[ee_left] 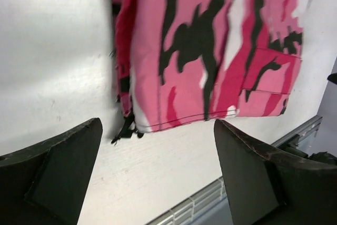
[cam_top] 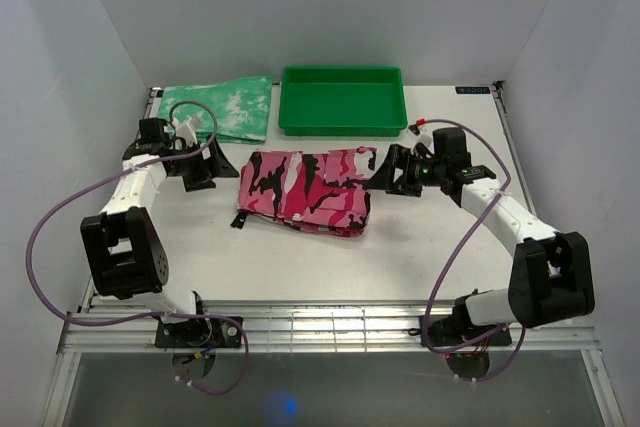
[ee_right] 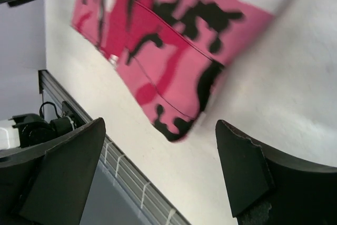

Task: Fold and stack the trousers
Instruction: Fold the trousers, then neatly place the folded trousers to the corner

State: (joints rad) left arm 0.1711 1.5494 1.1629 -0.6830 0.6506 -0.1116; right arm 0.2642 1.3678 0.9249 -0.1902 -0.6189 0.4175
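Note:
The pink, white and black camouflage trousers [cam_top: 305, 190] lie folded into a compact rectangle in the middle of the white table. My left gripper [cam_top: 203, 169] is open and empty just left of them; its wrist view shows the trousers' hem [ee_left: 210, 51] and a black drawstring end ahead of the wide-apart fingers [ee_left: 247, 167]. My right gripper [cam_top: 385, 173] is open and empty at the trousers' right edge; its wrist view shows a folded corner of the trousers [ee_right: 174, 67] ahead of its fingers [ee_right: 242, 167].
A green tray [cam_top: 342, 100] stands at the back centre. A mottled green-and-white folded cloth [cam_top: 218, 107] lies at the back left. The table's metal front rail [cam_top: 330, 327] runs along the near edge. White walls enclose the sides.

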